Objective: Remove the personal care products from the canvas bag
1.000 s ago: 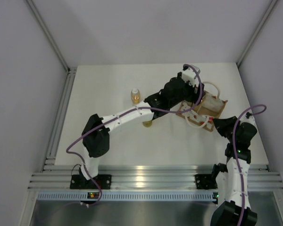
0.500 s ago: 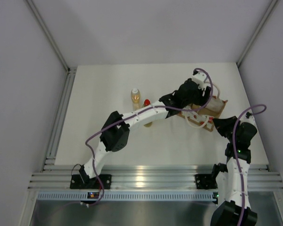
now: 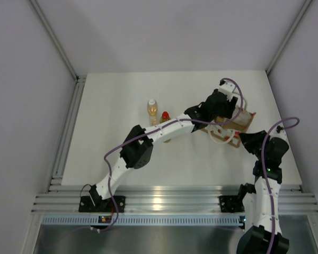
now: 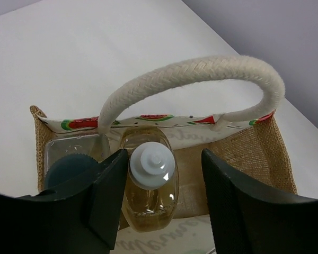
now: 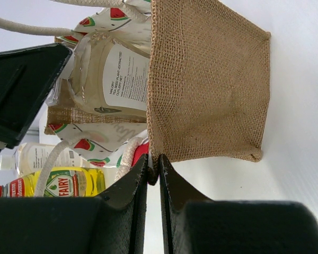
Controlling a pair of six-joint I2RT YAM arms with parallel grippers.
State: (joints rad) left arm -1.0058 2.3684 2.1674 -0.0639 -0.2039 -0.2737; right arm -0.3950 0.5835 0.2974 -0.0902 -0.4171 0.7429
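Reaching further than before, the left pincer (image 4: 164, 159) hangs wide apart over the bag (image 4: 254, 153), a white-capped bottle (image 4: 148, 206) between its fingers (image 4: 108, 201); the right pincer (image 5: 153, 169) is clenched on the bag's edge.

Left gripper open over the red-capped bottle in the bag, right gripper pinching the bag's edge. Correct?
No. The bottle under the open left gripper has a white cap, not red; the left wrist view shows it. It is in the canvas bag, and the right gripper is pinching the bag's edge.
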